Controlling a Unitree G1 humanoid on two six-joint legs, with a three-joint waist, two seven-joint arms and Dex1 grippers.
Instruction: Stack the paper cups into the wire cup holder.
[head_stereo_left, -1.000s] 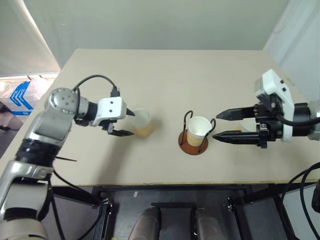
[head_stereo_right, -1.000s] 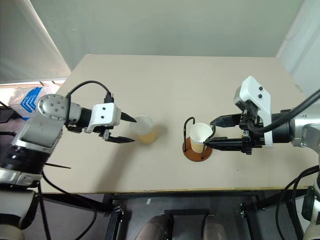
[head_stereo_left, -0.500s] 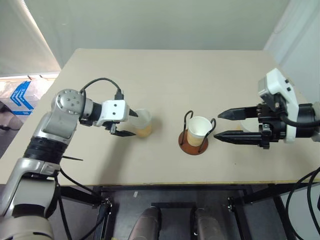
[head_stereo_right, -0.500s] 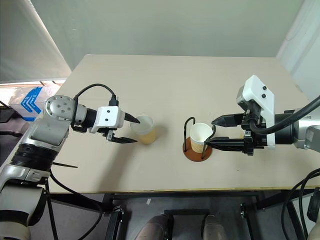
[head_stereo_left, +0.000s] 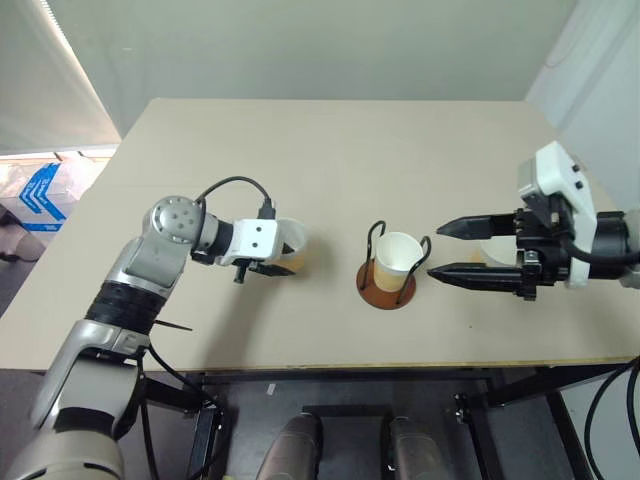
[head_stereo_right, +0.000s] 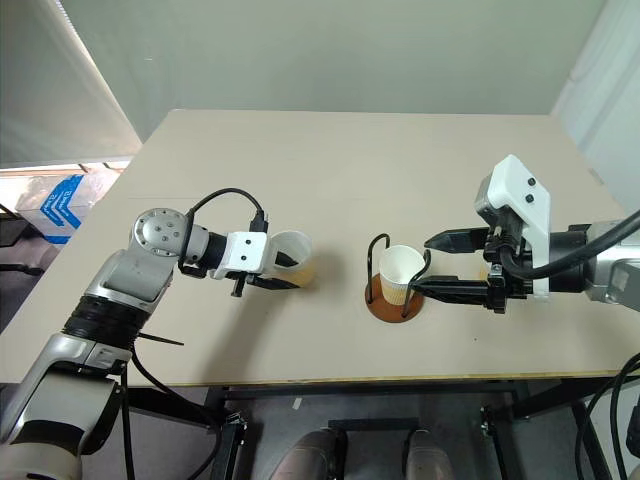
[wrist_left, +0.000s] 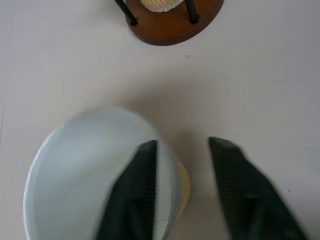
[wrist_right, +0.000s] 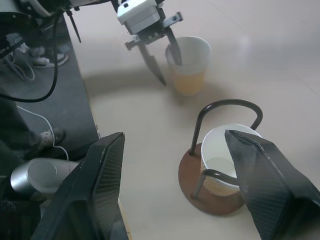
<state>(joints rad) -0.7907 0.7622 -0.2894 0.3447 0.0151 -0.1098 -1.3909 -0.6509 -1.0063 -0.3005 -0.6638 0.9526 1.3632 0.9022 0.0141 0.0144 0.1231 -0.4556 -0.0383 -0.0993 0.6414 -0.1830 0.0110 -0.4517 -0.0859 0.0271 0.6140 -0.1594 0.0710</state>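
Left end effector (wrist_right: 162, 55) straddles the upright loose paper cup's (head_stereo_left: 290, 245) rim, not yet clamped. Right end effector (head_stereo_left: 448, 250) released beside the wire cup holder (head_stereo_left: 388, 285), mid-counter.

We see a third cup (head_stereo_left: 492, 250) mostly hidden behind the right gripper (head_stereo_left: 435, 251) (holder (wrist_left: 172, 22) cut off in left wrist view)
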